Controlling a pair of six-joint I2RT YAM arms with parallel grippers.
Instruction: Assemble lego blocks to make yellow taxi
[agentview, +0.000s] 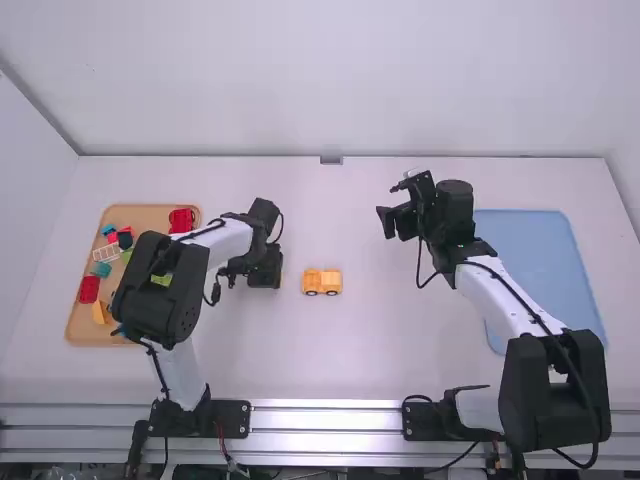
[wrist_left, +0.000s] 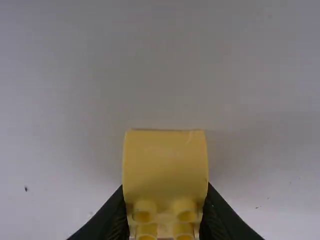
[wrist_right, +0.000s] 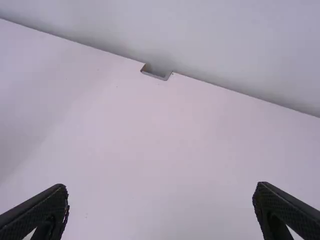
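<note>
The yellow toy car (agentview: 322, 284) stands upright on its wheels on the white table (agentview: 350, 365), between the two arms. Nearest, the arm bases stand on the near side of the car, one to its left and one to its right. Well to the car's left lies a wooden tray (agentview: 145, 214), its nearer part holding an orange block (agentview: 99, 313) and a red block (agentview: 89, 290); farther in are a white lattice piece (agentview: 106, 253) and, at the far right corner, another red piece (agentview: 181, 220). To the car's right, beyond the right arm's forearm, is a blue tray (agentview: 530, 265). Just left of the car, the left gripper (agentview: 273, 269) pinches a yellow block (wrist_left: 165, 165) between its fingers, the block's round tubes toward them. Farther off than the car and to its right, the right gripper (agentview: 388, 205) has its fingers spread wide, with nothing between them. Farthest, beyond the car, a small notch (agentview: 331, 160) cuts the table's back edge, against the pale wall (agentview: 330, 80).
</note>
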